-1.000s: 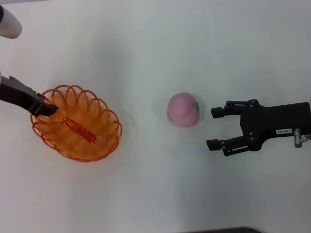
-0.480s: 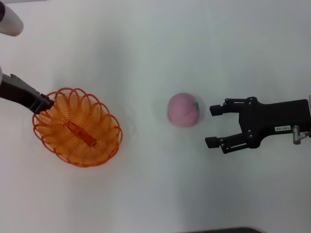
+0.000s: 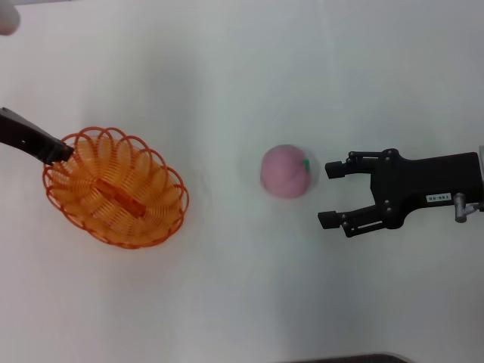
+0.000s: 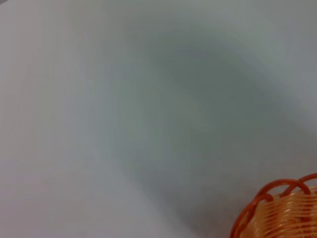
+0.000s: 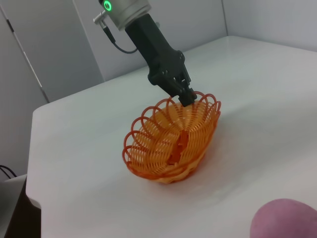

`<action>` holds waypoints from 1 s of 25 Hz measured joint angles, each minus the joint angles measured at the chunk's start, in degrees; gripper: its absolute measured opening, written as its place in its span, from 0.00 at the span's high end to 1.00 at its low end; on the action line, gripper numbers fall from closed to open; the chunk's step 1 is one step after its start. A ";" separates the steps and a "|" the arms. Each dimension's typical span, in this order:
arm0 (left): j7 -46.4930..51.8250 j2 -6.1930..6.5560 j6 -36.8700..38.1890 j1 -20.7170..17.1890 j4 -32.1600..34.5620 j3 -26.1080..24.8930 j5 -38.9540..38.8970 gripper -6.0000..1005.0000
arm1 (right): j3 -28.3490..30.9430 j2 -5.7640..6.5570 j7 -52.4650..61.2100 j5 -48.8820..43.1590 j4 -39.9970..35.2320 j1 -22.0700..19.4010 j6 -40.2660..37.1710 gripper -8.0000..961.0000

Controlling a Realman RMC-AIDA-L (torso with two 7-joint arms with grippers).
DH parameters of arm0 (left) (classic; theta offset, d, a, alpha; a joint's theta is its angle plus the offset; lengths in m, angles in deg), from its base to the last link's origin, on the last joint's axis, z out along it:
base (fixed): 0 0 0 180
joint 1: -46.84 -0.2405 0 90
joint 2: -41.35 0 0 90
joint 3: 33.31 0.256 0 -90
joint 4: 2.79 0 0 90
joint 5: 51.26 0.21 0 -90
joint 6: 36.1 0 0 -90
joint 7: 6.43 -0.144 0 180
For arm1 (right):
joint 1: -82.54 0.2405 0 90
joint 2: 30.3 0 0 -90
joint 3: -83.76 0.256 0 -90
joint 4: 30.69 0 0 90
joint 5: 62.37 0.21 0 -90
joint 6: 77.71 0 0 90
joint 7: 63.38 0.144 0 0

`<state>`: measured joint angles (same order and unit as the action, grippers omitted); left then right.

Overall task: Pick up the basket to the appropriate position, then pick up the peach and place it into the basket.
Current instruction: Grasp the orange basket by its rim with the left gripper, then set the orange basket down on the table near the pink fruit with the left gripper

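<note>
Right gripper [image 3: 327, 193] is nearest to the action on my side: its jaws stand apart, empty, just beside the peach [image 3: 286, 172] but not touching it. Peach sits on the white table [image 3: 242, 302], about in the middle, well apart from the basket [image 3: 115, 187].

Farther over, left gripper [image 5: 187, 96] is pinched on the basket rim at the far edge; from the right wrist view the basket looks tilted, the held side up and the opposite side low, near or on the table.

Risks, as I judge them:
- Grip is only on thin rim loops, so the basket can swing or slip out if the arm moves quick.
- Basket is far from the peach; if it's set down badly, the right arm may not reach w/o stretching.
- Peach is round, so if one finger touches it first it prob. rolls away.
</note>
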<state>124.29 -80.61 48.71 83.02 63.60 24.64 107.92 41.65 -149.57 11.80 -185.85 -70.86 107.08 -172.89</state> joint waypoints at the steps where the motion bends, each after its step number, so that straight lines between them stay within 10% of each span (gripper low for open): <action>1: 1.11 0.38 0.54 0.29 -0.03 -0.17 0.00 0.90 | 0.00 0.00 0.14 0.00 0.00 0.07 0.00 0.01; 17: 9.63 2.18 13.73 4.01 -0.32 -16.74 -2.27 0.95 | 0.00 0.00 1.88 0.00 0.00 1.26 -0.36 0.01; 25: 11.08 0.84 15.15 1.52 -0.50 -20.61 -6.04 0.95 | 0.00 0.00 2.04 0.00 0.00 1.65 -0.45 0.01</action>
<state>135.38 -79.77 63.87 84.54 63.10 4.03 101.88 41.66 -149.57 13.84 -185.85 -70.86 108.72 -173.34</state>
